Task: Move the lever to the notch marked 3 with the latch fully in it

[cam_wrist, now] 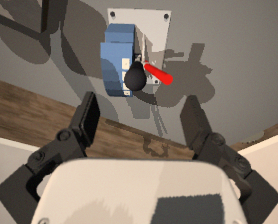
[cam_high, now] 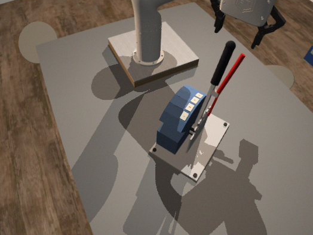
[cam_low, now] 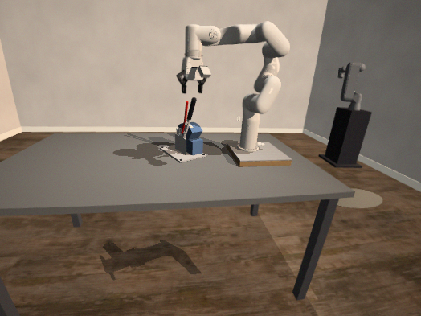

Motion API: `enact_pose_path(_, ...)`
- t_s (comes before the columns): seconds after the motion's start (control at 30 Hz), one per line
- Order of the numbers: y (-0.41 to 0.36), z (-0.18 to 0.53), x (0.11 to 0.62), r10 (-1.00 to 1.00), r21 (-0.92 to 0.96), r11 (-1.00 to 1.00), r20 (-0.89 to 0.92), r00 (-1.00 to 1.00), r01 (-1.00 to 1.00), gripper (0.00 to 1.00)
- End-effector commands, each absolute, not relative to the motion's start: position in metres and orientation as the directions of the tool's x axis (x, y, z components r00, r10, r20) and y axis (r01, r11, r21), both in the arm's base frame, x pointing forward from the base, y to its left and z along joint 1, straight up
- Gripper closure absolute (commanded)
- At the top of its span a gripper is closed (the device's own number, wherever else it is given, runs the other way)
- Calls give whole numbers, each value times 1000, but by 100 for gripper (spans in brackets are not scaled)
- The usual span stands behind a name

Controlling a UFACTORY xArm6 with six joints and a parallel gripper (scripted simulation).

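Observation:
A lever with a black handle (cam_high: 223, 62) and a red bar (cam_high: 228, 78) beside it stands on a grey base plate (cam_high: 191, 145). A blue notched block (cam_high: 176, 118) with small number plates (cam_high: 192, 104) sits next to the lever; the digits are too small to read. The red bar stands apart from the handle. My gripper (cam_high: 248, 29) is open and empty, hanging a little above the handle top. In the wrist view the handle knob (cam_wrist: 135, 77) and red bar (cam_wrist: 159, 73) lie below, between and ahead of my fingers. The side view shows my gripper (cam_low: 192, 84) above the lever (cam_low: 189, 112).
The arm's base (cam_high: 149, 51) stands on a wooden slab behind the lever unit. The table edge runs close on the right (cam_high: 269, 73). A second arm on a black pedestal (cam_low: 347, 135) stands off the table at the right.

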State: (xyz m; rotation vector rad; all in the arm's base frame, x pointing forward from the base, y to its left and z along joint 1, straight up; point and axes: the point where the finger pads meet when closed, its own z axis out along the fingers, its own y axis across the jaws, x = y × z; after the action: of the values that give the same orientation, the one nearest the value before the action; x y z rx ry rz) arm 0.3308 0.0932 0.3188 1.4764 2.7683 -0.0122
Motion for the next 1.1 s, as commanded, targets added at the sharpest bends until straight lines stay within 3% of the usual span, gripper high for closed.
enact_pose_path(0.0,93,319,331,830,-1,557,-8,-557,830,0)
enact_pose_path(1.07,93,275,332,830,-1,557,-8,-557,830,0)
